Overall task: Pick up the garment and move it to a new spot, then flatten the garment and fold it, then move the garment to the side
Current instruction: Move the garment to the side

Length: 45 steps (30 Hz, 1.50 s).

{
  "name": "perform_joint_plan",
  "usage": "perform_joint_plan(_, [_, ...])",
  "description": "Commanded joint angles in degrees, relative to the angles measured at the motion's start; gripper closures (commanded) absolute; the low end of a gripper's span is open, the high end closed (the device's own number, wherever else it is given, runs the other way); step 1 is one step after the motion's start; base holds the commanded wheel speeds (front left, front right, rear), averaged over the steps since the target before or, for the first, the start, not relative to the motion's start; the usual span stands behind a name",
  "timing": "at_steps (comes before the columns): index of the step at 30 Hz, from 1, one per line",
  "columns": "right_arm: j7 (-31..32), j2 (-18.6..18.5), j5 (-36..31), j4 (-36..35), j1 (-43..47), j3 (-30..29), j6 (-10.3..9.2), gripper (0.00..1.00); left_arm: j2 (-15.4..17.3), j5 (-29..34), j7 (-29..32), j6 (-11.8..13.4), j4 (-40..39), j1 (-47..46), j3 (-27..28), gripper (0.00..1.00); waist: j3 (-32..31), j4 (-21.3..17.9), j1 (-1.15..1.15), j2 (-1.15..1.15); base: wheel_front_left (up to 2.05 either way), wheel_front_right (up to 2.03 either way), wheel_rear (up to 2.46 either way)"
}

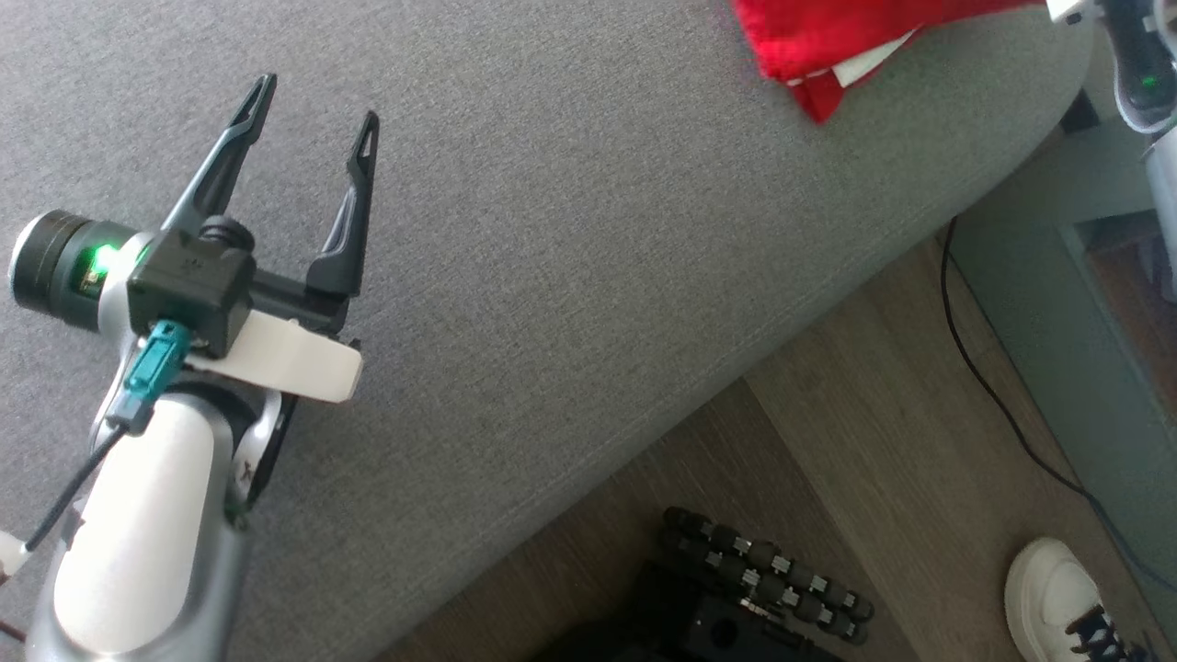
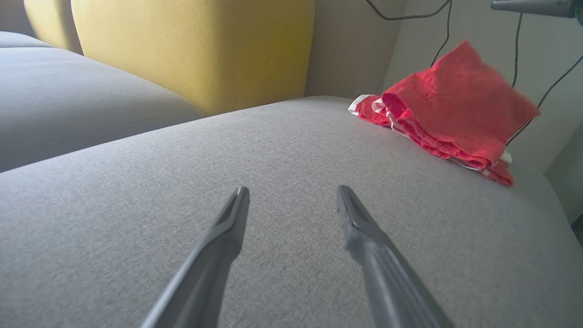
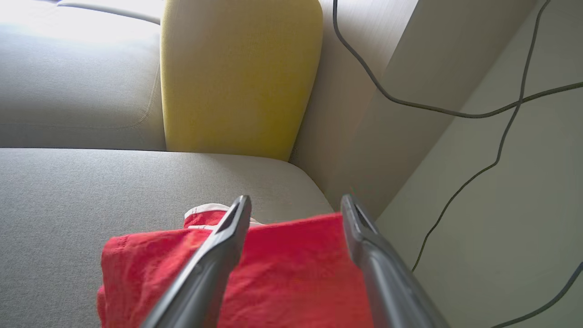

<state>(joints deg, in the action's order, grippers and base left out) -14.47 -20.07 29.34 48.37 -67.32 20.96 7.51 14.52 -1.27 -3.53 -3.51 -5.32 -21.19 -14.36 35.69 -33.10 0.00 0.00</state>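
Observation:
The red garment (image 1: 828,37) with white trim lies folded in layers at the far right end of the grey sofa seat (image 1: 588,276). In the left wrist view the garment (image 2: 455,109) has one flap standing up, blurred. My right gripper (image 3: 296,199) hovers over the garment (image 3: 282,273) with its fingers spread open, and the cloth shows behind and between them. My left gripper (image 1: 318,101) is open over bare seat fabric, well to the left of the garment. Nothing is between my left gripper's (image 2: 292,190) fingers.
A yellow back cushion (image 2: 191,50) stands behind the seat, beside a pale wall with dark cables (image 3: 410,105). The seat's front edge drops to a wooden floor with a black cable (image 1: 993,395), a person's white shoe (image 1: 1057,598) and my dark wheeled base (image 1: 763,570).

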Motion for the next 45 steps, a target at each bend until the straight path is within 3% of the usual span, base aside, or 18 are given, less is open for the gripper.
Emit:
perform_joint_plan(1, [-0.5,-0.8,-0.3,-1.4,2.0,-0.5,-0.02,0.0,0.8,-0.6,0.3,0.2,-1.9,-0.6,1.1,0.0,-0.1,0.0,0.0,0.0,0.0,0.0,0.0])
perform_joint_plan(11, [-0.5,0.5,-0.8,-5.9,1.9,2.2,-0.02,0.0,-0.6,-2.4,-3.9,2.3,0.2,0.6,2.1,0.0,-3.9,0.4,0.0,0.0,0.0,0.0,0.0])
perform_joint_plan(16, [-0.5,-1.3,-1.8,-8.9,3.0,3.1,-0.02,0.0,-3.7,-4.1,-8.2,3.5,2.9,0.2,1.8,0.0,-8.3,5.6,0.0,0.0,0.0,0.0,0.0])
perform_joint_plan(24, [-0.5,-0.9,0.0,-14.9,9.5,2.5,-0.02,0.0,-7.6,-6.8,-11.3,5.3,6.4,1.2,3.1,0.0,-15.4,15.4,0.0,0.0,0.0,0.0,0.0])
perform_joint_plan(36, [-0.5,5.5,2.4,-23.1,25.1,-3.8,-0.02,0.0,-10.7,-8.7,-11.5,6.3,3.9,7.6,7.2,0.0,-22.5,27.6,0.0,0.0,0.0,0.0,0.0])
perform_joint_plan(45, [-0.5,10.3,-1.5,-26.7,36.2,-7.3,-0.02,0.0,-11.5,-9.5,-11.5,6.3,4.7,11.5,8.2,0.0,-25.5,32.8,0.0,0.0,0.0,0.0,0.0])
